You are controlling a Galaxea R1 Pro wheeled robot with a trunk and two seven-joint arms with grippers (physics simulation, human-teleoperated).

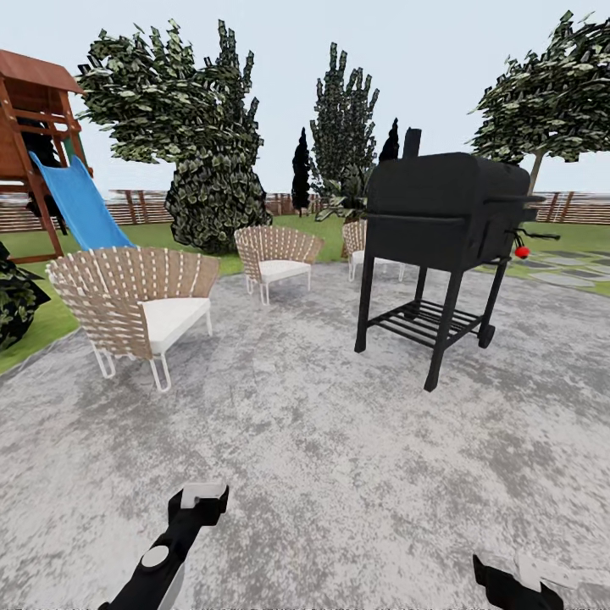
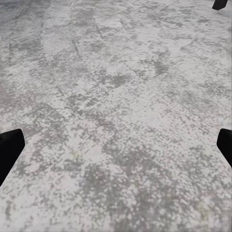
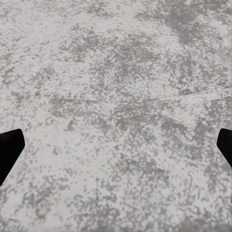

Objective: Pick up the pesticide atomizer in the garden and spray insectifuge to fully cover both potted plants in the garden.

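I stand on the grey paved patio (image 1: 305, 440) of the garden, with lawn (image 1: 21, 244) and a brown slatted fence (image 1: 135, 203) beyond it. The pesticide atomizer and the potted plants are out of view. My left gripper (image 1: 199, 500) hangs low over the paving at the near left, and my right gripper (image 1: 525, 576) at the near right. In the left wrist view the left gripper (image 2: 116, 147) is open, its dark fingertips (image 2: 9, 147) far apart over bare paving. The right gripper (image 3: 116, 147) is open in the same way, with nothing between its fingertips (image 3: 9, 147).
A black grill on legs (image 1: 445, 224) stands ahead to the right. Wicker chairs with white cushions stand at the left (image 1: 135, 309) and farther back (image 1: 275, 258). A wooden playhouse with a blue slide (image 1: 80, 203) is at the far left. Trees (image 1: 212, 127) line the lawn.
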